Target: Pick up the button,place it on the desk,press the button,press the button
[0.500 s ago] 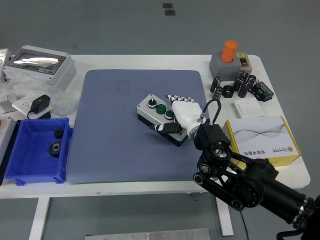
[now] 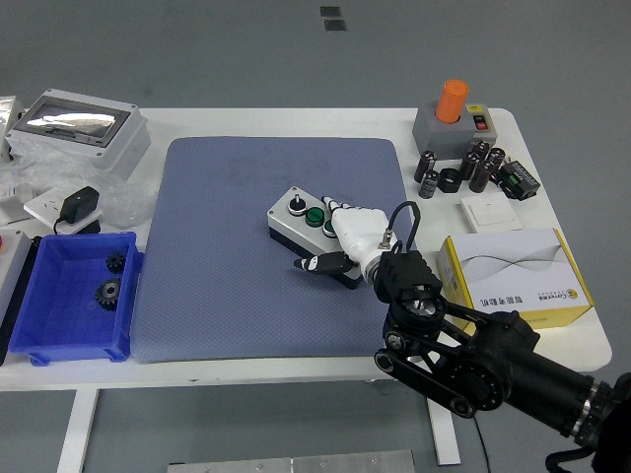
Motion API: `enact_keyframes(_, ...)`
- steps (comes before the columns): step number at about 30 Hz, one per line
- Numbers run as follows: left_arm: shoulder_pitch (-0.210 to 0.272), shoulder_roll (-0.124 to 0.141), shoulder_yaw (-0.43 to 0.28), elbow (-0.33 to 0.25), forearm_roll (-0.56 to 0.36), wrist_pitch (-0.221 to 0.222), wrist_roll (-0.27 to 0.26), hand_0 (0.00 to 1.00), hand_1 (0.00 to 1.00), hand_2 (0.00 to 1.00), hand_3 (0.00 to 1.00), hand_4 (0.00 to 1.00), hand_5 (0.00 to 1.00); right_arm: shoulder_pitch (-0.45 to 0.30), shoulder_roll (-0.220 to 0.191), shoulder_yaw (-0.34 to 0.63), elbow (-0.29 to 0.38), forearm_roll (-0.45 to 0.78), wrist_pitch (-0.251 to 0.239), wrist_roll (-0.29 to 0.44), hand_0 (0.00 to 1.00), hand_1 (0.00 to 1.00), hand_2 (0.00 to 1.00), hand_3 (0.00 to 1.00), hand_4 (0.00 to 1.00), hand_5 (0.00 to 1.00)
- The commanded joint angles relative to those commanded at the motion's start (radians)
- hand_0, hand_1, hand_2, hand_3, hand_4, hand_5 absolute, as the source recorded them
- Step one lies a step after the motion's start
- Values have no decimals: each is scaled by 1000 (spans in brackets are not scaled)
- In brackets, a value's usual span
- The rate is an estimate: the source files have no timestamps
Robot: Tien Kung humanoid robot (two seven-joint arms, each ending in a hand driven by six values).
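Observation:
The button box (image 2: 297, 223) is a grey box with a black-and-white knob and two green buttons (image 2: 315, 215) on top. It lies on the blue-grey mat (image 2: 227, 256) near its middle. My right hand (image 2: 345, 229) is white with black fingertips. It rests flat on the right part of the box, fingers extended beyond the green buttons and the thumb stretched out to the left below the box. It holds nothing. The black right arm (image 2: 473, 360) comes in from the lower right. The left arm is out of view.
A blue bin (image 2: 44, 340) with black gears sits at the left. A grey box with an orange cylinder (image 2: 454, 101), black cylinders (image 2: 463, 168), a white switch plate (image 2: 492, 213) and a yellow-edged carton (image 2: 518, 271) stand at the right. A metal-lidded box (image 2: 74, 123) is far left.
My right hand has moved a little left and forward over the box. The hand now partly hides the second green button and the thumb reaches further left. The box has shifted slightly left.

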Motion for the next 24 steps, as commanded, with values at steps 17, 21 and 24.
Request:
enact_keyframes(17,-1,0,-9,8,15,-1,-17,672,625,633,769,950,665,7,-2,40,-69,-54,-14,59,176,447,553,763,773,290)
enact_keyframes(21,-1,0,-11,9,17,2,-22,671,625,632,768,949,660,7,-4,35,-66,-59,-18,75,116,367,416,549,525,188)
enact_keyframes(24,0,-1,-13,11,19,5,-28,671,626,631,767,948,659,5,-7,33,-56,-63,-28,93,83,314,340,406,489,123)
